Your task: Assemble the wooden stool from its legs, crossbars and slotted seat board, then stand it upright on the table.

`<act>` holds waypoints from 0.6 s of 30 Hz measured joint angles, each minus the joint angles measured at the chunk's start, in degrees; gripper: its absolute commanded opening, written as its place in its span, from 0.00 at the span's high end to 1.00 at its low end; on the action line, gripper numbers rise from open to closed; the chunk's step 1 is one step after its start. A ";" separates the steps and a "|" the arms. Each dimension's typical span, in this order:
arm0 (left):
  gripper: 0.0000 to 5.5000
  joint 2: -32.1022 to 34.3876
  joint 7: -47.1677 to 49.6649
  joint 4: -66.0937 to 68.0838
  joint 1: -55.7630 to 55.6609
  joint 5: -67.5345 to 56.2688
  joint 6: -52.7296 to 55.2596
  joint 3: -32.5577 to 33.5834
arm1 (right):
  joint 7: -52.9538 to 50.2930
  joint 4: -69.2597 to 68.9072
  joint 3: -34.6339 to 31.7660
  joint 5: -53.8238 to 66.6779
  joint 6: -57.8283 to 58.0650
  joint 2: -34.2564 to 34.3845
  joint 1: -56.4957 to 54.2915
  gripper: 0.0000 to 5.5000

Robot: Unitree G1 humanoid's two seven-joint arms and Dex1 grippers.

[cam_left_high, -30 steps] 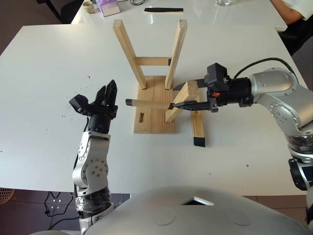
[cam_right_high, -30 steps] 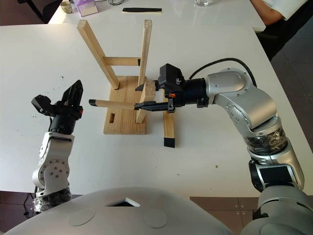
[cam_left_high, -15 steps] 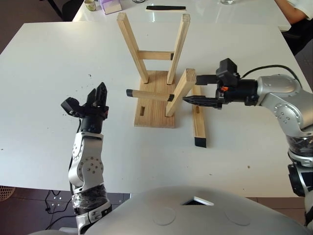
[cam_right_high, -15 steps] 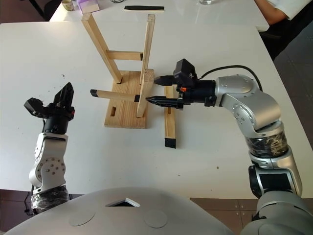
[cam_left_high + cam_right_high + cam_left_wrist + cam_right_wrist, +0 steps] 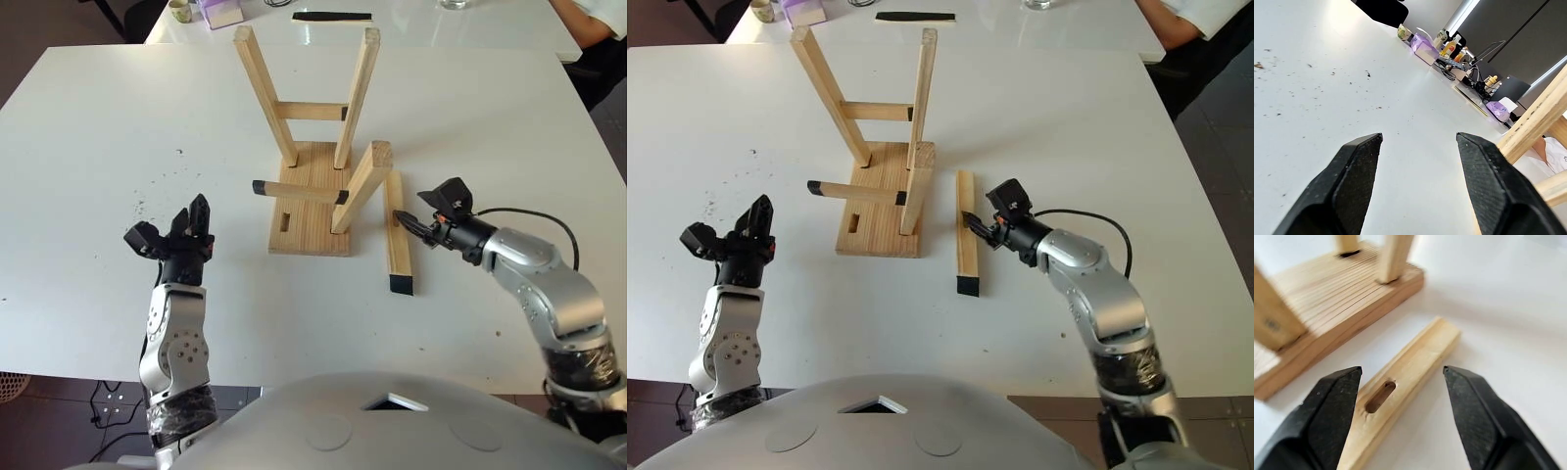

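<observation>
- Right claw [image 5: 1400,372]: fingers [image 5: 1327,406] about half open, nothing held. It is poised low over the loose leg [image 5: 398,259], one finger to each side; I cannot tell whether it touches.
- Left claw [image 5: 1419,138]: half open, empty, over bare table [image 5: 98,147].
- Loose leg: flat on the table directly beneath the right claw, its slot [image 5: 1380,396] facing up between the fingers.
- Seat board [image 5: 312,230]: lying flat, just beyond the right claw's tips and well apart from the left claw.
- Fitted so far: two legs [image 5: 263,98] joined by a crossbar [image 5: 309,111], standing at the board's end farthest from both claws. A third leg [image 5: 361,186] stands near the right claw, tilted. It carries a second crossbar [image 5: 299,191] whose free end points toward the left claw.
- Outstanding, by judgement: the fourth leg needs mating with the free crossbar and a board slot. The stool then needs turning upright.
</observation>
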 measured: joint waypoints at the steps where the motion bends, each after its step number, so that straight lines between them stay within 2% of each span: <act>1: 0.49 0.00 0.17 -0.62 0.42 -0.02 0.52 -0.03 | -2.77 -2.36 -0.52 0.02 2.86 2.28 1.15 0.44; 6: 0.49 1.10 1.39 -2.30 -0.17 -0.74 3.31 -0.07 | -9.57 -8.41 2.63 -0.35 12.28 7.62 4.11 0.44; 10: 0.49 2.05 1.76 -3.15 -1.27 -1.27 4.98 -0.10 | -11.88 -10.02 3.65 -0.45 16.11 9.28 5.38 0.44; 15: 0.49 2.40 1.77 -3.48 -1.50 -1.30 6.33 -0.53 | -13.27 -10.04 4.65 -1.69 18.44 9.13 6.43 0.44; 18: 0.49 2.40 1.77 -3.58 -2.28 -1.08 6.83 -1.03 | -12.58 -8.95 6.69 -2.68 17.83 6.39 6.77 0.44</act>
